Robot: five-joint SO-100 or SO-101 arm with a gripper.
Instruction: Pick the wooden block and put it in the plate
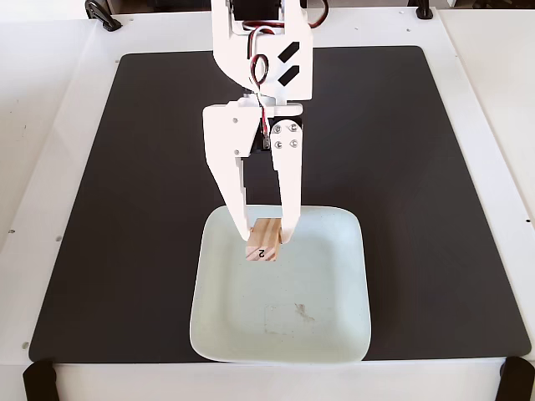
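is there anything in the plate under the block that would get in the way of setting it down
Nothing visible does. The gripper holds the wooden block over the upper left part of the plate, and the plate's inside shows only small scuff marks, no objects.
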